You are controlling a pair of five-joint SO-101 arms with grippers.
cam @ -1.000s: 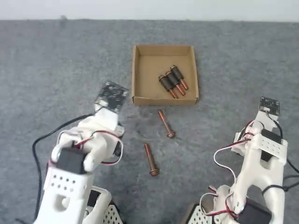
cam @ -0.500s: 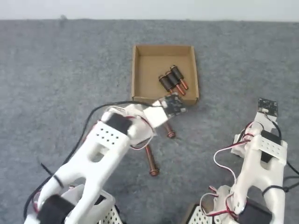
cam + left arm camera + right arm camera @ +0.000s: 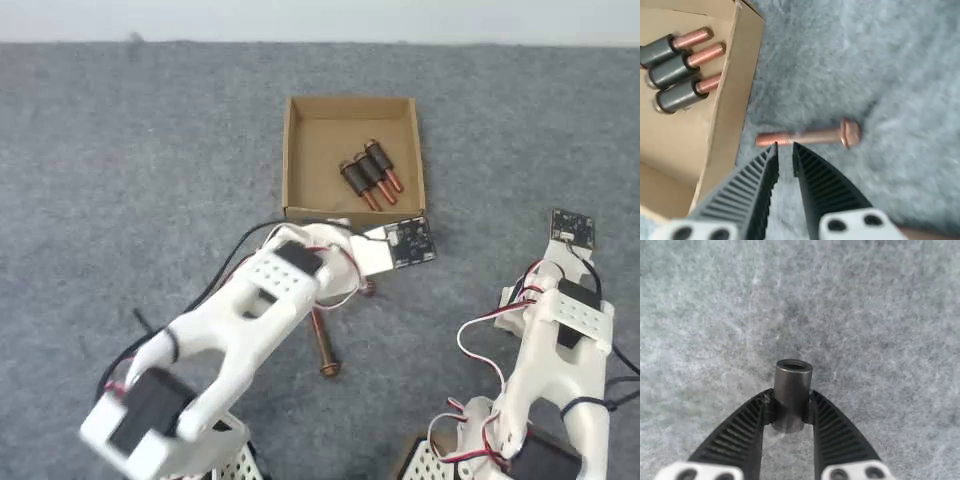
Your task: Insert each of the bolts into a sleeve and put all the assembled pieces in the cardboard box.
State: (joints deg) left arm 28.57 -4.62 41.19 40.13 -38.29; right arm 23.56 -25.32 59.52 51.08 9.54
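**Left fingers (image 3: pixel 757 185) poised at the thread end of a loose bolt (image 3: pixel 807 136), just outside the cardboard box (image 3: pixel 725 120).**
The bolt lies flat on the tabletop (image 3: pixel 880 60), its long axis crosswise to the fingers, with the thread toward the box wall and the head pointing away. The fingers stand a narrow slit apart and hold nothing; their tips sit right at the thread. The left arm looks much the nearer to it. Well apart from the box, the right fingers (image 3: pixel 740 435) pinch a sleeve (image 3: pixel 792 382) upright, its bore open.
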